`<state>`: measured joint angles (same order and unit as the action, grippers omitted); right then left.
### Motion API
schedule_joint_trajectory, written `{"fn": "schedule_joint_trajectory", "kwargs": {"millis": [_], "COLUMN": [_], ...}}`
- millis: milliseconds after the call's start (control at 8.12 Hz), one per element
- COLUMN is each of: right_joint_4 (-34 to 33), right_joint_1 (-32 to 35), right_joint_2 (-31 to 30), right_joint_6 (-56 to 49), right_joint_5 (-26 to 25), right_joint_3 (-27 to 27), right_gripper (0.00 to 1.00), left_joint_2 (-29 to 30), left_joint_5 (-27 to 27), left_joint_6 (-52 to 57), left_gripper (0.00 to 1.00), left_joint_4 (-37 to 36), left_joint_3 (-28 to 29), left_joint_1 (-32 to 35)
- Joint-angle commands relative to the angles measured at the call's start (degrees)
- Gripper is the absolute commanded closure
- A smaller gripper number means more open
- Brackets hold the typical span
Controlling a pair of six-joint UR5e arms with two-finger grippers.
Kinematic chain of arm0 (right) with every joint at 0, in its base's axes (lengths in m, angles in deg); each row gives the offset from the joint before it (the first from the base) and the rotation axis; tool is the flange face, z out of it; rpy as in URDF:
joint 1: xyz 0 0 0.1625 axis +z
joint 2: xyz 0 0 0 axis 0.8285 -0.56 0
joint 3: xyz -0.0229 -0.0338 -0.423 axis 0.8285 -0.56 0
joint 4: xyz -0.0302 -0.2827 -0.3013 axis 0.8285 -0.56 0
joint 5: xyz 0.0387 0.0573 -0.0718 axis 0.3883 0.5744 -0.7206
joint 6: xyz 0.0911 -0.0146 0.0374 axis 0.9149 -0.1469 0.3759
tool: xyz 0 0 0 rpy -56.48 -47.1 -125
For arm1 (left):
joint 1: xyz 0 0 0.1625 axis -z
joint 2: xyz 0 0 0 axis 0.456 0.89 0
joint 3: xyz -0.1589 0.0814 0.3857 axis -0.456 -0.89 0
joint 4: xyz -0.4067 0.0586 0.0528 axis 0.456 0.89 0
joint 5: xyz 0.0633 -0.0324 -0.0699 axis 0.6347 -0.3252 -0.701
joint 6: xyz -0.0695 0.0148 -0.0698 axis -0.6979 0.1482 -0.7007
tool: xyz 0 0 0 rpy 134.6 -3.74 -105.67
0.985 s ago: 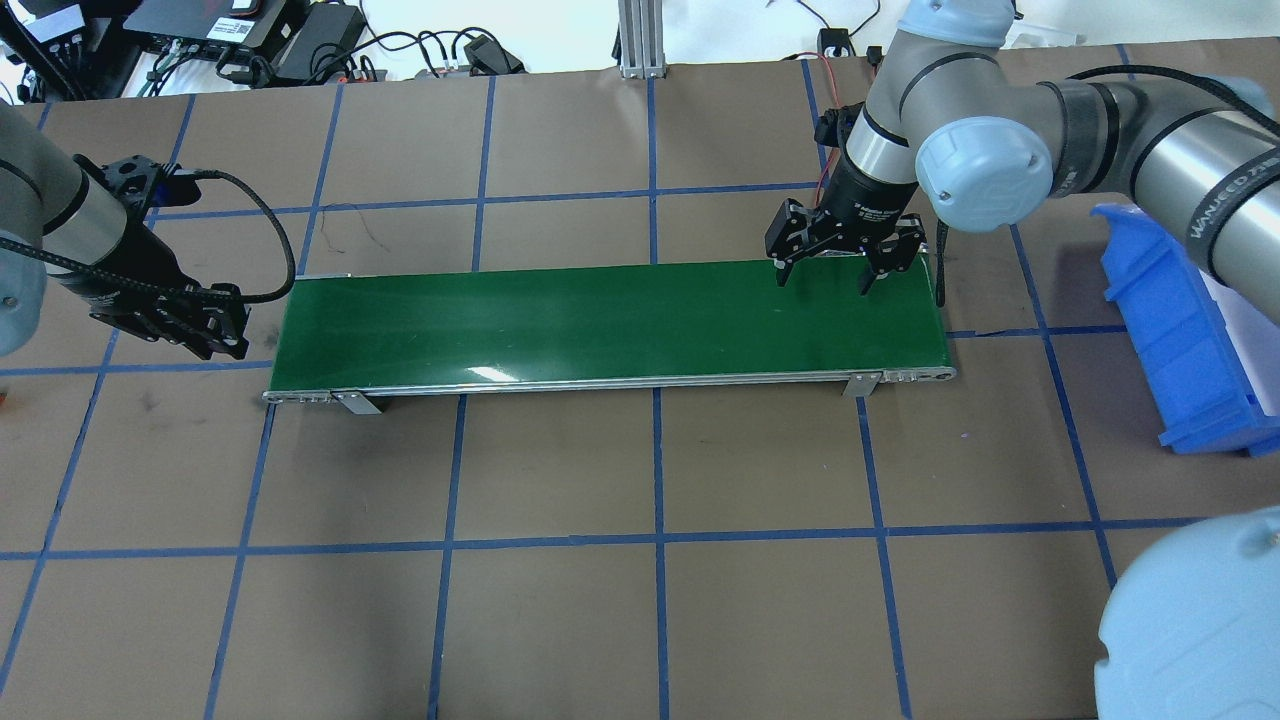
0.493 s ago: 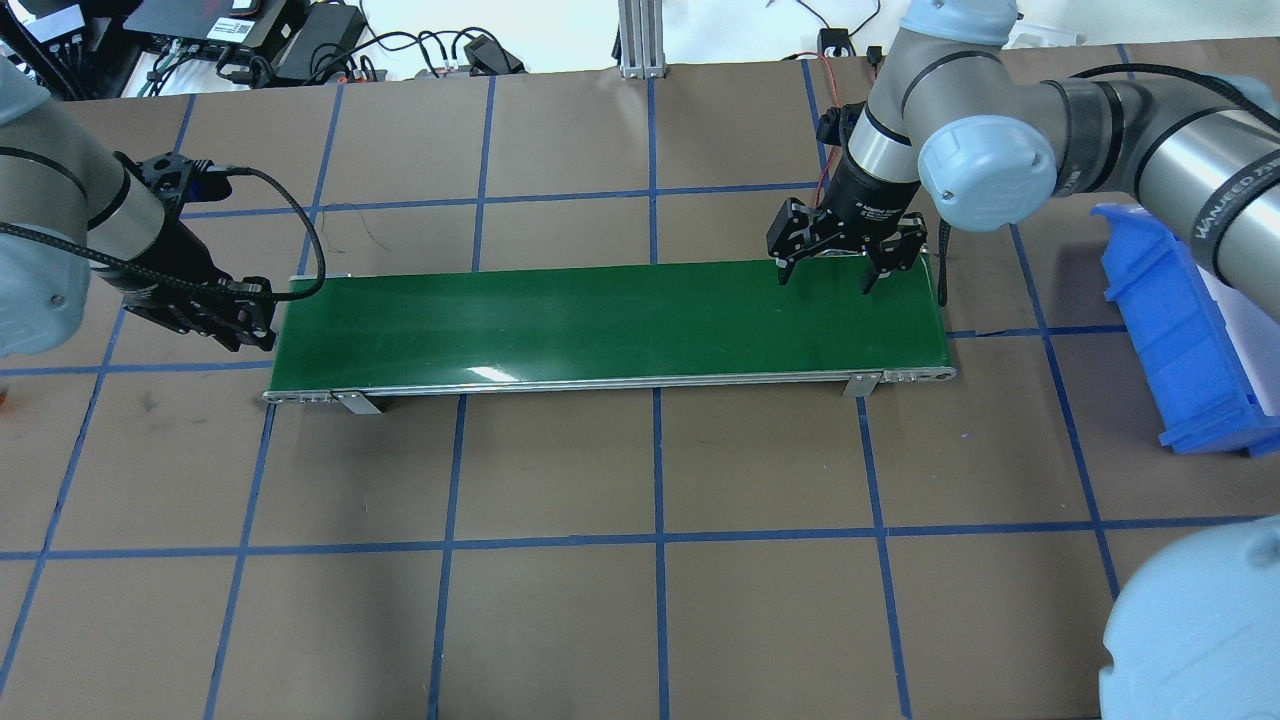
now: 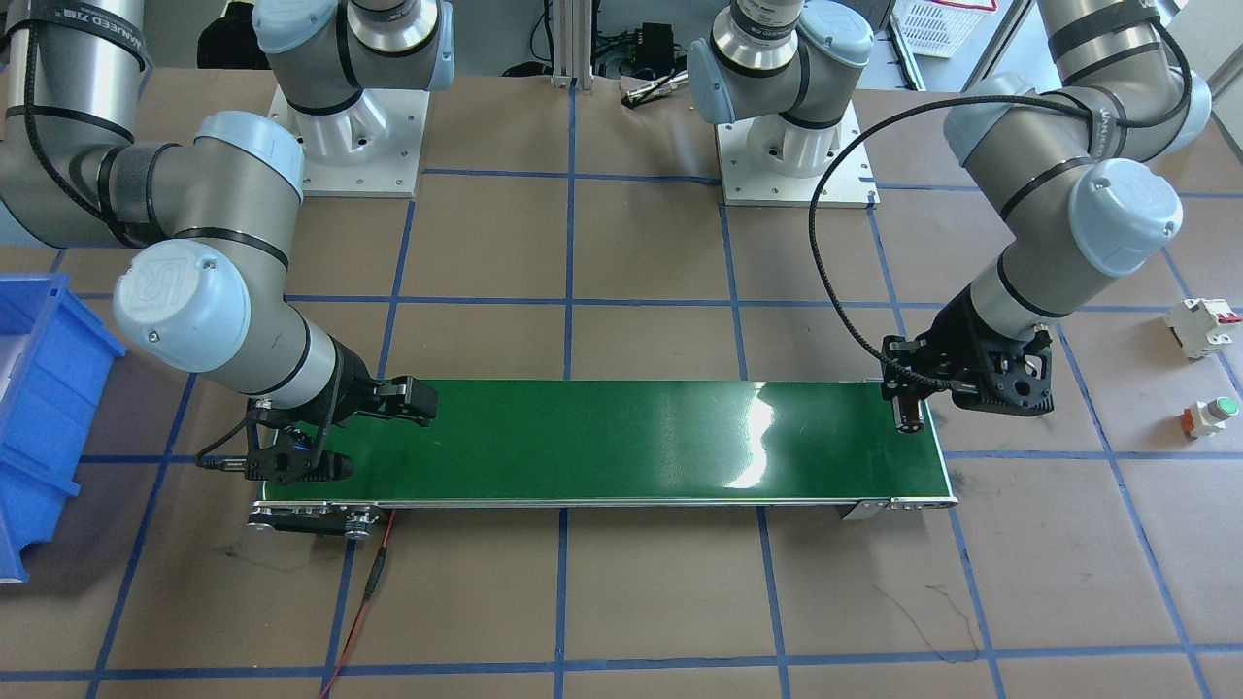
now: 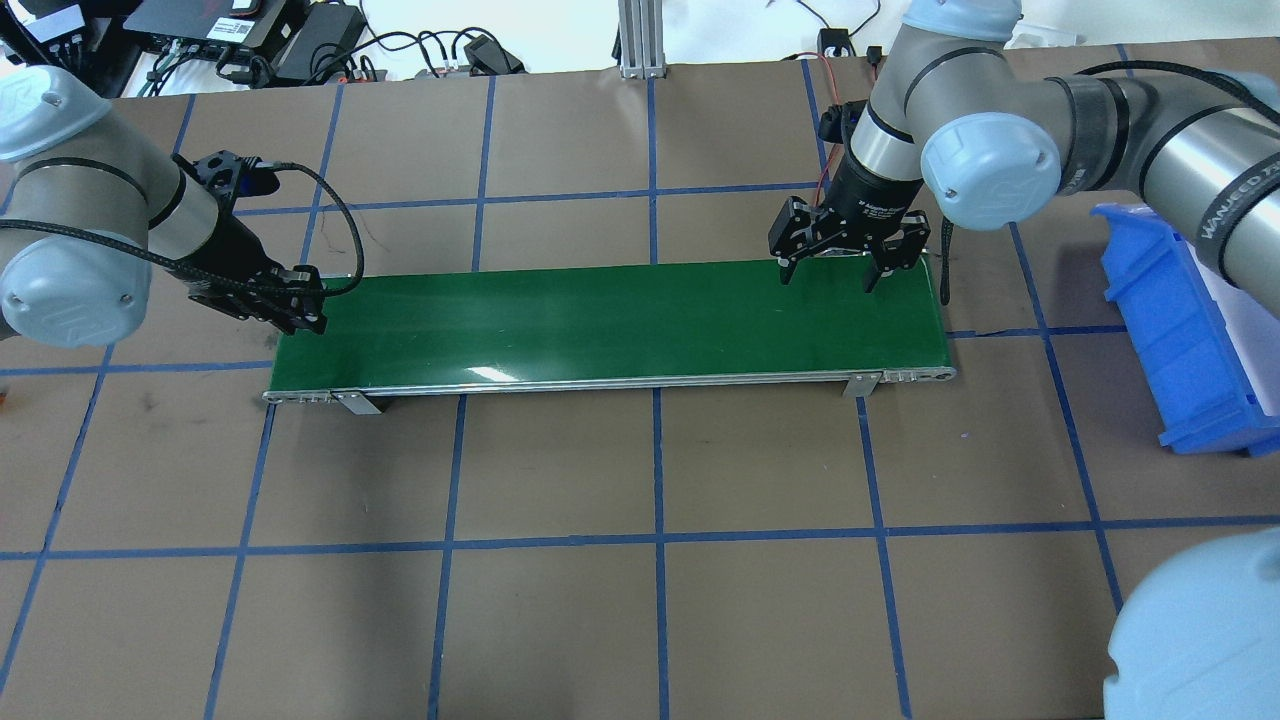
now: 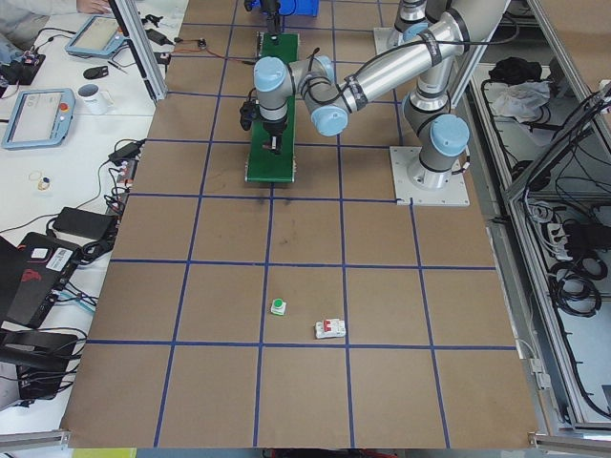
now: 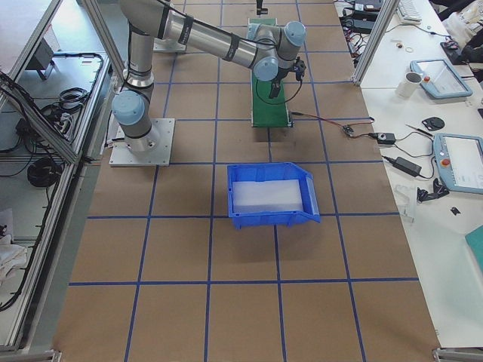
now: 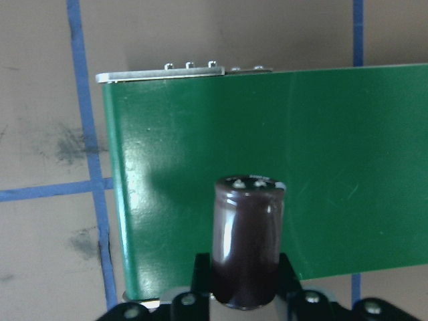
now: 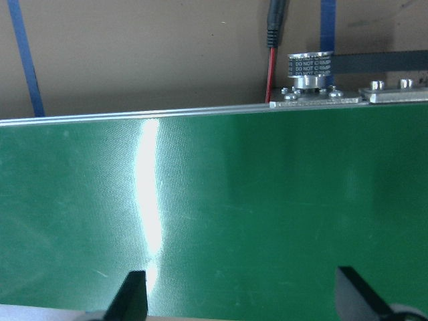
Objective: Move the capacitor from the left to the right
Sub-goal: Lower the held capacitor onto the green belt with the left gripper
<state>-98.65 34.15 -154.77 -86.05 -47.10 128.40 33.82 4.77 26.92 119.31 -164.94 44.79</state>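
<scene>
left tool (image 7: 246, 299) (image 4: 305, 318) (image 3: 910, 398): clamped on the capacitor, one finger on either side of its lower body at the bottom of the wrist view. It sits over the robot's-left end of the belt.
capacitor (image 7: 247, 241) (image 3: 910, 416): there it is, a dark brown cylinder in the left tool's grip. Its end with small silvery studs faces partly toward the wrist camera. It hangs over the green, close to the belt's end edge. Whether it touches the belt, cannot tell.
belt (image 7: 348, 160) (image 4: 620, 320) (image 3: 631, 437) (image 8: 267, 200): a long green strip in a thin metal frame, lying across the middle of the surface with glare streaks on it.
surface (image 4: 560, 470) (image 3: 660, 602): brown, crossed by a grid of blue tape lines.
button (image 3: 1212, 413) (image 5: 278, 306): green cap, out on the robot's left, well apart from the belt's end.
block (image 3: 1202, 322) (image 5: 329, 329): white with a red tab, near the button but not touching it.
right tool (image 4: 830, 278) (image 8: 244, 301): way down at the other end. Its fingers are spread wide apart and pointing down at the belt, with bare green showing between them in the wrist view.
bin (image 4: 1170, 320) (image 6: 275, 217) (image 3: 49, 388): blue with a pale floor, standing on the surface past the belt's right end, apart from the right tool.
</scene>
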Motion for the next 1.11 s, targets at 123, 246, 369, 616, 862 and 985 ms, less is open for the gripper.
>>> {"fn": "schedule_joint_trajectory", "kwargs": {"millis": [123,246,369,616,862,985], "right_joint_4": [0.17,0.69,2.09,2.81,2.63,2.37], "right_joint_1": [0.09,0.09,0.00,0.09,0.26,0.35], "right_joint_2": [-1.33,-3.09,-4.76,-6.53,-6.44,-6.53], "right_joint_6": [-0.04,0.13,0.48,0.75,0.84,0.93], "right_joint_5": [-0.67,-0.76,-0.93,-1.11,0.12,-0.58], "right_joint_3": [-0.15,-0.15,-0.15,-0.15,-0.06,-0.15], "right_gripper": [0.00,0.00,0.00,0.00,0.00,0.00], "left_joint_2": [1.92,2.71,2.80,3.50,3.59,3.94], "left_joint_5": [-1.50,-1.33,-0.98,-0.97,-0.80,-0.80], "left_joint_6": [-2.01,-1.93,-1.49,-0.87,-0.87,-0.87], "left_gripper": [1.00,1.00,1.00,1.00,1.00,1.00], "left_joint_4": [-1.48,-1.48,-1.39,-1.39,-1.30,-1.30], "left_joint_3": [0.04,0.13,0.30,0.39,0.30,0.30], "left_joint_1": [1.73,1.65,1.65,1.65,1.65,1.65]}}
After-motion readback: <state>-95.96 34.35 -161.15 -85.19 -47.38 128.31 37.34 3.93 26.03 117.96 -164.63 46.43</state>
